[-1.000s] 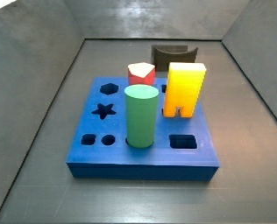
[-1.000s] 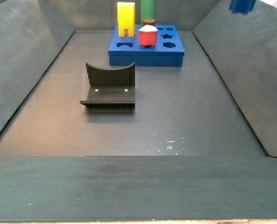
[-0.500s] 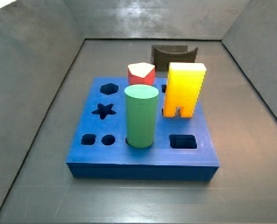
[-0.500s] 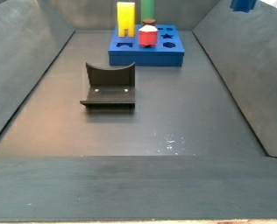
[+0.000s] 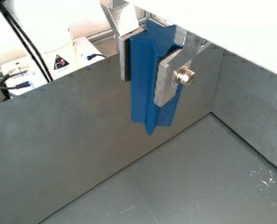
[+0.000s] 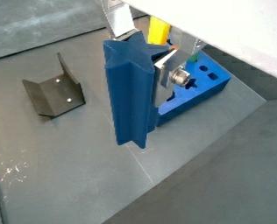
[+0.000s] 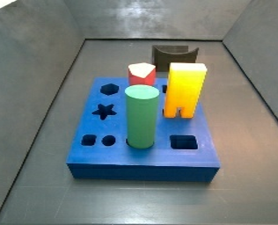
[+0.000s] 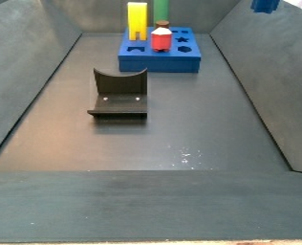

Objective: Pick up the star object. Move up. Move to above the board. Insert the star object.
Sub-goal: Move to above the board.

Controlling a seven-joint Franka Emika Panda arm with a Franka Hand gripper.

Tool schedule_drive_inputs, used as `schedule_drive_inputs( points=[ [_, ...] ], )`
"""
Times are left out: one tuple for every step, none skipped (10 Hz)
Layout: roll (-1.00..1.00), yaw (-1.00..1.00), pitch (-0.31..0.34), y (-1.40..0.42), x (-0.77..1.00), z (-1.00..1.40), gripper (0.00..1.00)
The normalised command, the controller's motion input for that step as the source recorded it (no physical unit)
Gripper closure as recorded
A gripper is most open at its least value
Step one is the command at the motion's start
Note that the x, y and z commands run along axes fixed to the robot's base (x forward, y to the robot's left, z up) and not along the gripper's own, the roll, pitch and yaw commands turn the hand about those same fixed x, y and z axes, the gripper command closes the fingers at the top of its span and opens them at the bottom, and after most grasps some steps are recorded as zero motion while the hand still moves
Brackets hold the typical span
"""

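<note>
- Gripper (image 6: pixel 147 70) high above the floor, jaws pinching the star object (image 6: pixel 128 92), which hangs upright between the silver fingers (image 5: pixel 173 77)
- Step in hand, as we judge it: carry to above the board (image 7: pixel 148 154); we keep the prism vertical and line its points up with the star hole (image 7: pixel 104 112) before lowering
- Both wrist views show the grasp; both side views show no gripper, but a side view shows the hole free, beside the green cylinder (image 7: pixel 142 116)

Green cylinder (image 7: pixel 142 116), yellow block (image 7: pixel 185 88), red piece (image 7: pixel 142 74) upright; black arch (image 8: pixel 119 94) apart
</note>
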Motion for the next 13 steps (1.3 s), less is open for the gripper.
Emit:
schedule_drive_inputs(
  points=[
    [-0.03, 0.04, 0.065, -0.03, -0.53, 0.02, 1.0],
    [-0.03, 0.04, 0.065, -0.03, -0.53, 0.02, 1.0],
    [-0.03, 0.04, 0.065, -0.03, -0.53, 0.02, 1.0],
    [-0.03, 0.04, 0.065, -0.03, -0.53, 0.02, 1.0],
    [-0.03, 0.04, 0.065, -0.03, -0.53, 0.02, 1.0],
    [-0.03, 0.04, 0.065, -0.03, -0.53, 0.02, 1.0],
    [-0.03, 0.04, 0.065, -0.03, -0.53, 0.02, 1.0],
    [-0.03, 0.04, 0.065, -0.03, -0.53, 0.02, 1.0],
    [-0.03, 0.04, 0.065, -0.03, -0.53, 0.02, 1.0],
    [-0.03, 0.04, 0.065, -0.03, -0.53, 0.02, 1.0],
    [-0.03, 0.04, 0.065, -0.03, -0.53, 0.02, 1.0],
    [-0.03, 0.04, 0.065, -0.03, -0.53, 0.02, 1.0],
    [-0.03, 0.04, 0.065, -0.03, -0.53, 0.02, 1.0]
  ],
)
